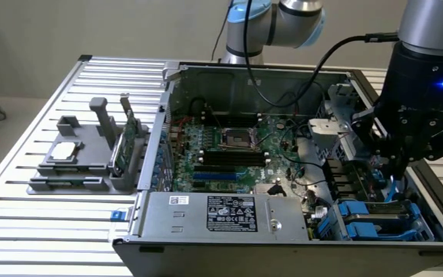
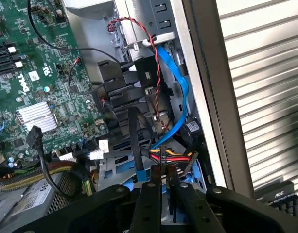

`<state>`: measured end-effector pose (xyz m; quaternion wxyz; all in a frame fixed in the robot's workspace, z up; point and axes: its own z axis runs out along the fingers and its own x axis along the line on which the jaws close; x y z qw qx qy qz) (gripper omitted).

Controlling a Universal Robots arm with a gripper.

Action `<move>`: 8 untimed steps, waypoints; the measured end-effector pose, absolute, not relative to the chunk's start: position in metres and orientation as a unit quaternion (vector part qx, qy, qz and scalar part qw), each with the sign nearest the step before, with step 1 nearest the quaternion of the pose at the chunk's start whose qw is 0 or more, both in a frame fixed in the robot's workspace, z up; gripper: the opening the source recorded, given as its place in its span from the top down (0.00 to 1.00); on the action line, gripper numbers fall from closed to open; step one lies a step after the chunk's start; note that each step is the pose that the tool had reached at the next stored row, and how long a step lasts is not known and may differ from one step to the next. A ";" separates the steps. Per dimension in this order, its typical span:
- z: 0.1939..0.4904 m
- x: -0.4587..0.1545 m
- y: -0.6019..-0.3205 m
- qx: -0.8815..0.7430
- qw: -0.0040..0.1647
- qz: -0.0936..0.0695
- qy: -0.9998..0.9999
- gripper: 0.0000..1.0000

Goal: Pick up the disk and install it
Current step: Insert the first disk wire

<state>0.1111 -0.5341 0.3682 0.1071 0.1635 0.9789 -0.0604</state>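
Note:
Low in the drive bay, at the near corner of the open computer case on the exterior view's right, sits the disk, a dark grey slab between blue carrier rails. My gripper hangs just above it, inside the case wall. In the wrist view the gripper has its two black fingers shut to a thin slit with a dark plug between them. The tips grip the power plug with yellow and red wires.
A blue data cable, a red-black twisted wire and black straps crowd the bay. The motherboard and power supply fill the case. On the slatted table, a grey fixture holds a square chip and a green card.

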 end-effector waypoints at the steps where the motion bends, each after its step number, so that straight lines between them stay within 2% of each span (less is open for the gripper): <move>1: 0.369 0.111 -0.534 0.164 0.107 -0.061 0.979 0.83; 5: 0.369 0.111 -0.535 0.168 0.107 -0.063 0.978 0.83; 8: 0.369 0.111 -0.536 0.172 0.108 -0.071 0.977 0.83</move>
